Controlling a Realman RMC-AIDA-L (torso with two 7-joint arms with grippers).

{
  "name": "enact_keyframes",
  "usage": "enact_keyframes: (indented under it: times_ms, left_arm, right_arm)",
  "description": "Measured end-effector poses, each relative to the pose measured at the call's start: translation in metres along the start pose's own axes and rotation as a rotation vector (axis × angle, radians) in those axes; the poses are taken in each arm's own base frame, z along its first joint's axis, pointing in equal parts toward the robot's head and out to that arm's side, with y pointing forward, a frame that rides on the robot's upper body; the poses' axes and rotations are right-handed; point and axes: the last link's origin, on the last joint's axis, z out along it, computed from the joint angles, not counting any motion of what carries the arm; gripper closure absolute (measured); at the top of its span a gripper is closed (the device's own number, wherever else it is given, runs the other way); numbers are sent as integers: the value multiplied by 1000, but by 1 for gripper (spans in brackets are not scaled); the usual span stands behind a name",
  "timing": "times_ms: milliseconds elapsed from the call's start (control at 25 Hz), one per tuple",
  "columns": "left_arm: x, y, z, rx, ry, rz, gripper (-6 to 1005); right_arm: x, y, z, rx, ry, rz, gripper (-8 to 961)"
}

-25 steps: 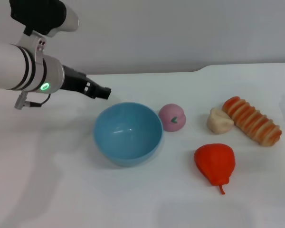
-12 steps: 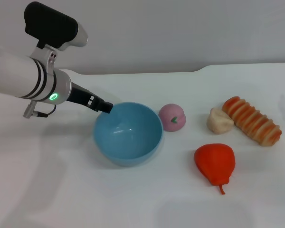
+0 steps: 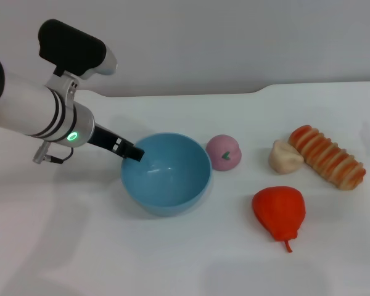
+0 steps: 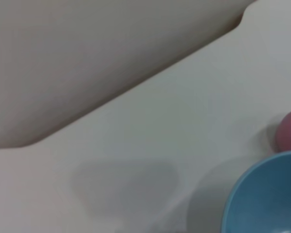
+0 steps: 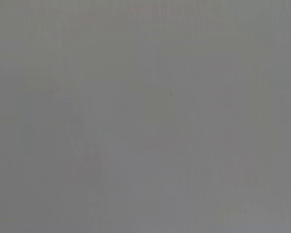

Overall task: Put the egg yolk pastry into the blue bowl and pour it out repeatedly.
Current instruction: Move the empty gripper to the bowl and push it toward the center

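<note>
The egg yolk pastry, a small pale beige lump, lies on the white table at the right, touching the end of a bread roll. The blue bowl stands upright and empty in the middle. It also shows in the left wrist view. My left gripper reaches in from the left, its black tip at the bowl's left rim, far from the pastry. My right gripper is out of view. The right wrist view shows only plain grey.
A pink ball with a green mark sits just right of the bowl and shows in the left wrist view. An orange-striped bread roll lies at the far right. A red pear lies in front of the pastry.
My left arm has moved down and to the right. Its black tip went from above and left of the bowl to the bowl's left rim. The objects have not moved.
</note>
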Motion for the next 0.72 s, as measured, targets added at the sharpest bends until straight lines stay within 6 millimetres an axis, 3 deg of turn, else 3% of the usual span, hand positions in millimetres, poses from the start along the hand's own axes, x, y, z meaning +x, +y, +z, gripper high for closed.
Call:
enact_keyframes:
  times_ms: [720]
  left_arm:
    - [-14, 6, 19, -6, -75, 13, 216]
  right_arm:
    - [0, 0, 0, 1, 1, 5, 328]
